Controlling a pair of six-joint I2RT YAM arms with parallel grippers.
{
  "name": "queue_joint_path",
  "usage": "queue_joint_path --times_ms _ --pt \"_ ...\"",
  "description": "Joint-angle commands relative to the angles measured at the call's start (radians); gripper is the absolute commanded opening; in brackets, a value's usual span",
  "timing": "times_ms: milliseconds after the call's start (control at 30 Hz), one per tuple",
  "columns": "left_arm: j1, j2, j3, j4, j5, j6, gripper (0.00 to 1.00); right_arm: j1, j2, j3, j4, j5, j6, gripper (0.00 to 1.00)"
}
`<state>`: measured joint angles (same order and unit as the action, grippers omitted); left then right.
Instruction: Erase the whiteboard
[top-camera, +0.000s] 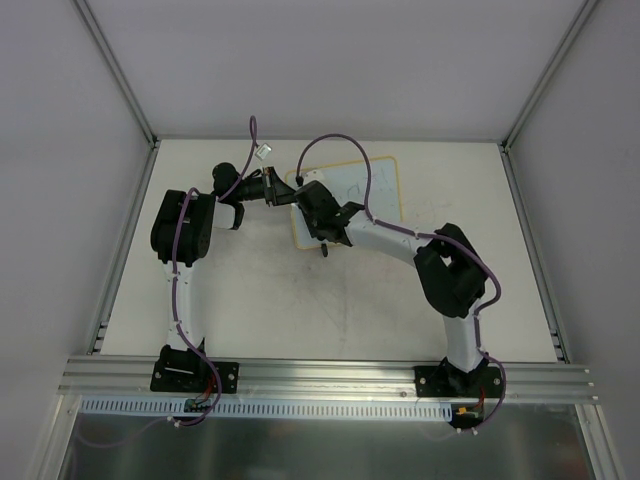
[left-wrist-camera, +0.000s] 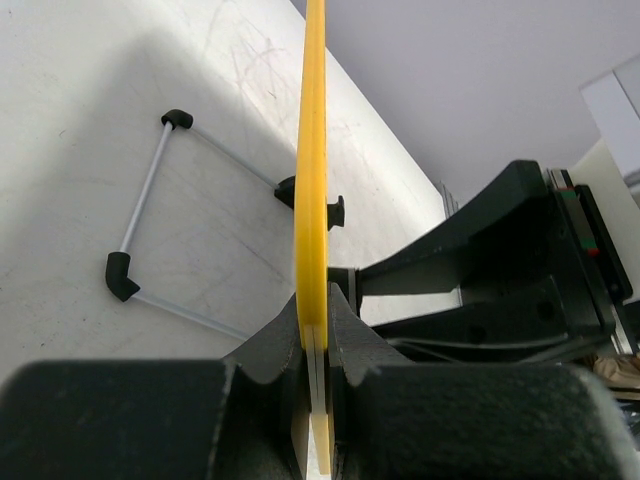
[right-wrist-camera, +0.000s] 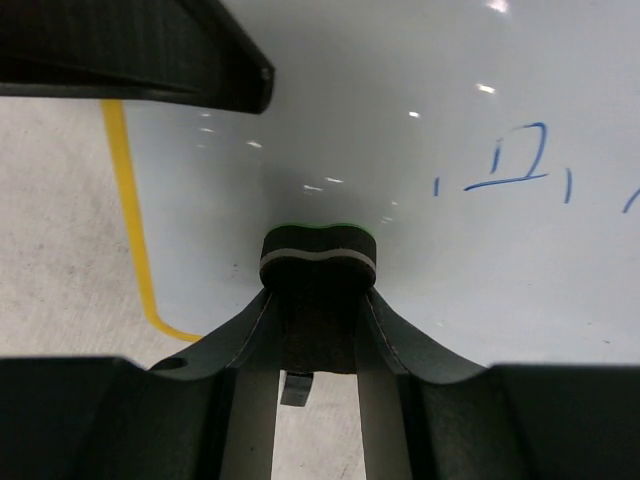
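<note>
**Wiping underway, job looking only partway done**

Starting closest in: the right gripper is pinching a small black eraser. Its fingers are clamped on either side of the block, which is pressing its pad end against the whiteboard. So the wiping tool is picked up and in contact, and that part is sorted.

The left gripper is doing the steadying. Its jaws are closed tight on the board's yellow frame, biting the edge from both sides. From above, it's gripping the board's left edge while the right one works just inside that same edge.

The board is sitting around the far middle of the table, a bit right of centre. I can't tell whether it's lying flat or being tipped up a little.

Moving further out, the glossy patch around the eraser is looking clean. Past it, though, blue marks are showing in the right wrist view: a boxy squiggle with a few short strokes, and another stroke running off the picture edge. My guess is the eraser is working the left part and the rest of the surface is waiting for a pass. What's left is sweeping across to those marks and checking the far side, which is too washed out from above to read.

A thin wire stand with black corners is lying on the table beside the frame.
</note>
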<state>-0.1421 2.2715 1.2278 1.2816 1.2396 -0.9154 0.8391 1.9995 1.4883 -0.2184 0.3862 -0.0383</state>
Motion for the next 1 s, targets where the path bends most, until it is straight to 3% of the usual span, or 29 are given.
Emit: queue_joint_path --times_ms 0,200,967 --pt "-0.027 -0.030 -0.007 0.168 0.109 0.108 0.00 0.018 0.082 0.013 0.086 -0.122 0.014 0.00" --pt "-0.027 -0.030 -0.007 0.170 0.109 0.108 0.00 -0.003 0.070 0.004 0.086 -0.099 0.008 0.00" --pt "-0.028 -0.032 -0.010 0.173 0.112 0.112 0.00 -0.348 -0.007 0.043 0.050 -0.150 0.002 0.00"
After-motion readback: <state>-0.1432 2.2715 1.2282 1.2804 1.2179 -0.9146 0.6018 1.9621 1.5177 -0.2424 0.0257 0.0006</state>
